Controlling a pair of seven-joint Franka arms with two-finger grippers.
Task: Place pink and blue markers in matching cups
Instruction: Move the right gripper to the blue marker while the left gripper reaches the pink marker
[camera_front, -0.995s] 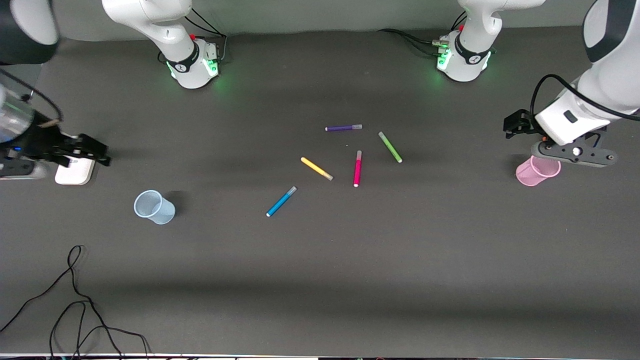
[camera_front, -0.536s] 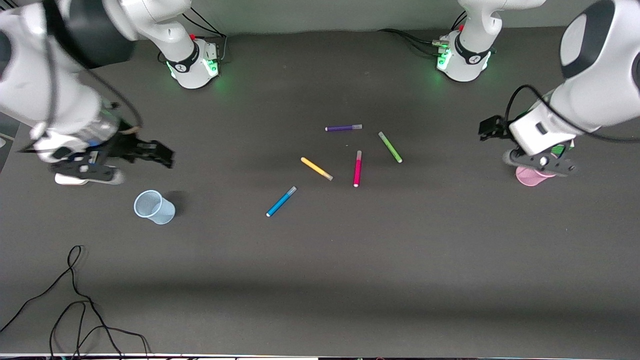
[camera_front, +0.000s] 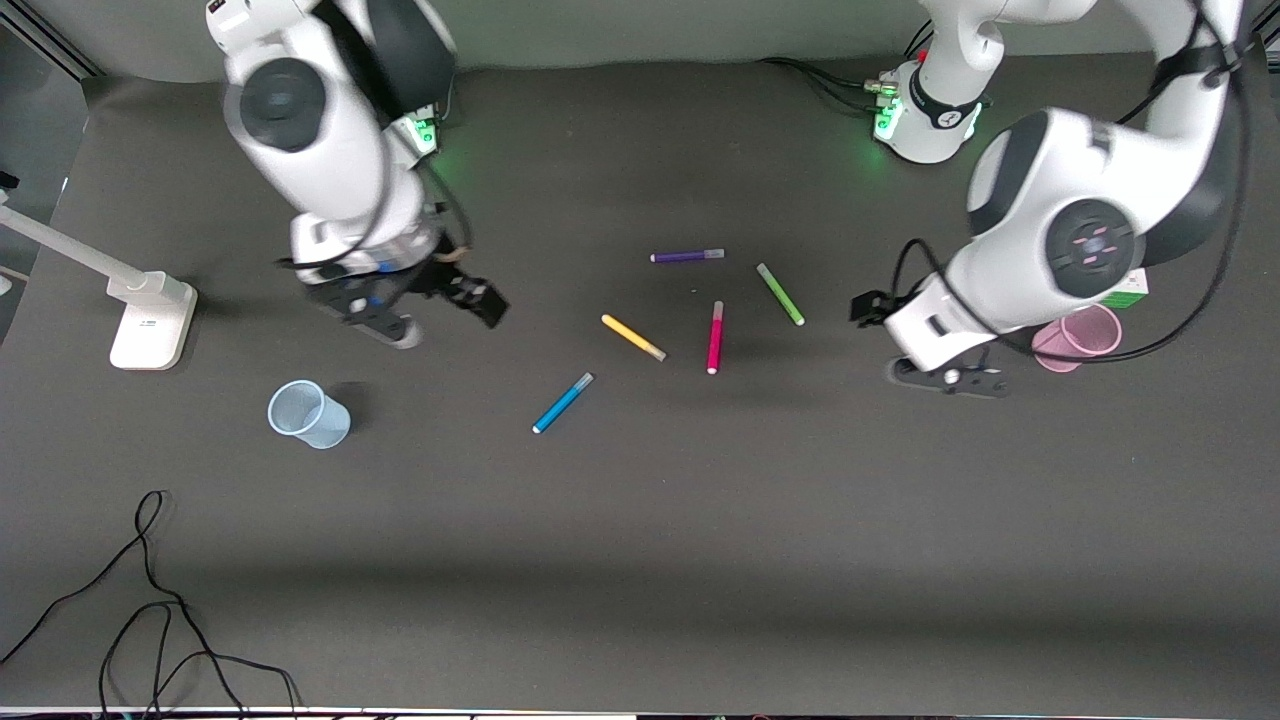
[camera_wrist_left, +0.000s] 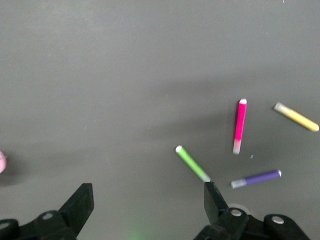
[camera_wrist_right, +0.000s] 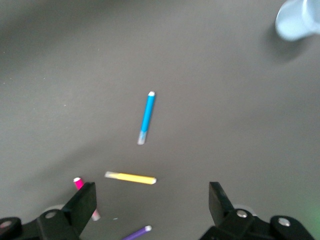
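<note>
Open right hand (camera_wrist_right: 150, 200) over blue marker (camera_wrist_right: 146, 118), yellow marker (camera_wrist_right: 131, 177), blue cup (camera_wrist_right: 299, 20).

We see a magenta-pink marker (camera_front: 715, 337), a bright blue marker (camera_front: 562, 403), yellow (camera_front: 633, 337), green (camera_front: 780, 294) and purple (camera_front: 687, 256) markers, a pale blue cup (camera_front: 307, 414), a pink cup (camera_front: 1078, 338), all on a dark grey table (camera_front: 640, 560)

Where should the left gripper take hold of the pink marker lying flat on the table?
Probably mid-barrel on the pink marker, descending from straight above with fingers straddling its width. It lies flat with open table on both long sides; the yellow marker and green marker lie apart.
</note>
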